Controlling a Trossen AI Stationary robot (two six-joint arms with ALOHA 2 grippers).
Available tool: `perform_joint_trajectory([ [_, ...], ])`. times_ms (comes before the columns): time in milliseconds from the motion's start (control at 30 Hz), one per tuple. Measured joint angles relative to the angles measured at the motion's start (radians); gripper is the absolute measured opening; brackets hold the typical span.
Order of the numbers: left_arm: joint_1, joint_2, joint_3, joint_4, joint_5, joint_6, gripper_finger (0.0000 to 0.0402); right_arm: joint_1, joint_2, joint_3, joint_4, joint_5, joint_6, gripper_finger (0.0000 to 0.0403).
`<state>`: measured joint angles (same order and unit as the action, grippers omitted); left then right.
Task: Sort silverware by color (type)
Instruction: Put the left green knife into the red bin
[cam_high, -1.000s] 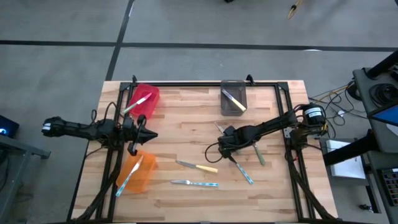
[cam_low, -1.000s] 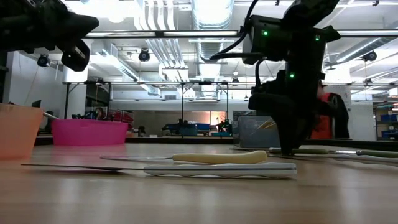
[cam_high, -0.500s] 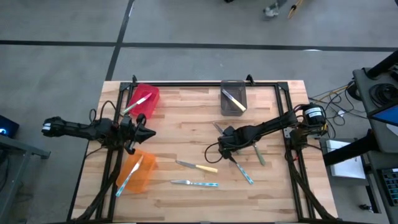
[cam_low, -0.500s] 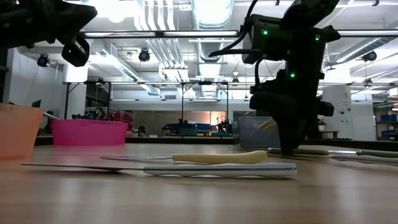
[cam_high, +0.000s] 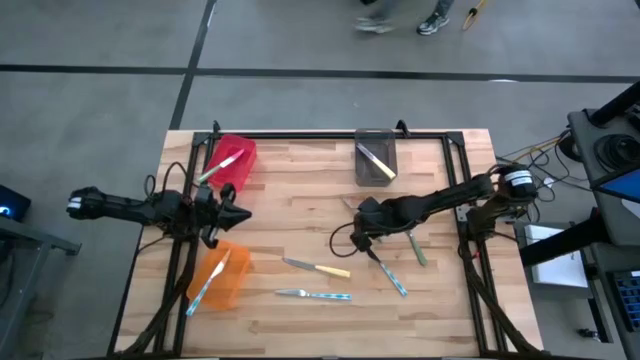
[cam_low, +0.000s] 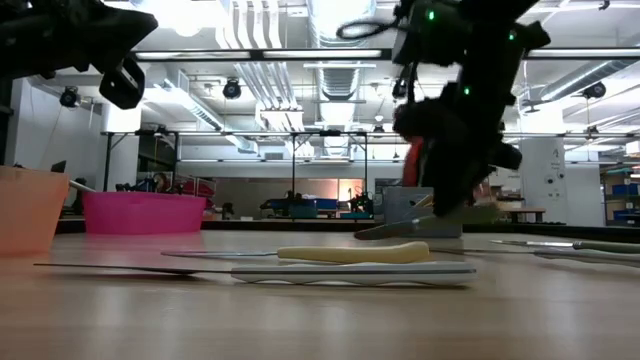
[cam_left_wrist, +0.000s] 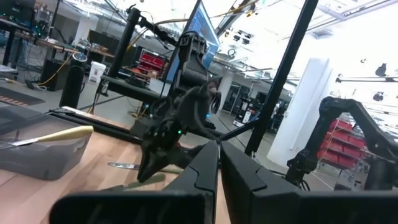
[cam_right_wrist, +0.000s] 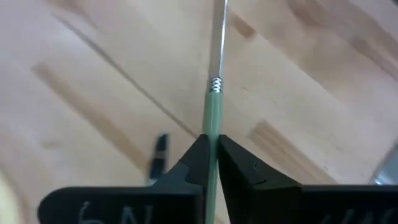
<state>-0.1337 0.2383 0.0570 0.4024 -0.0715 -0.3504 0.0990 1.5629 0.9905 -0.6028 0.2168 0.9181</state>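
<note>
Now right hand (cam_right_wrist: 210, 155) clamps the green-handled knife (cam_right_wrist: 211, 118), lifted off the table (cam_high: 300, 190); next move prob needs carrying to the red bin (cam_high: 238, 155) w/ matching green.

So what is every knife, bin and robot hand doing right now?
Right gripper: shut on green-handled knife, lifted off table.
Left gripper: shut, empty, between the red and orange bins.
Red bin: holds one knife.
Orange bin: holds one knife.
Grey bin: holds one knife.
Yellow-handled knife: lying flat on table.
</note>
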Motion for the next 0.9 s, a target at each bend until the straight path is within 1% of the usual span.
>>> perform_joint_trajectory([
  [67,0.0,0.006,0.0,0.001,-0.001,0.0,0.0,0.0,-0.029,-0.001,0.021,-0.004,-0.036,0.0007],
  [167,0.0,0.013,0.0,0.002,-0.022,0.0,0.0,0.0,-0.077,0.001,0.068,-0.007,-0.072,0.0004],
  [333,0.0,0.027,0.0,0.004,-0.025,0.0,0.0,0.0,-0.089,0.002,0.069,-0.006,-0.08,0.0005],
  [467,0.0,0.035,0.0,0.004,-0.025,0.0,0.0,0.0,-0.053,0.002,0.077,-0.001,-0.081,0.0006],
  [667,0.0,0.042,0.0,0.005,-0.026,-0.008,0.0,0.001,0.039,0.002,0.154,0.012,-0.084,0.0009],
  [767,0.0,0.046,0.0,0.008,-0.026,-0.008,0.0,0.0,0.076,0.002,0.168,0.005,-0.085,0.0019],
  [900,0.0,0.051,0.0,0.009,-0.026,-0.008,0.0,0.0,0.089,0.002,0.168,-0.012,-0.085,0.0059],
])
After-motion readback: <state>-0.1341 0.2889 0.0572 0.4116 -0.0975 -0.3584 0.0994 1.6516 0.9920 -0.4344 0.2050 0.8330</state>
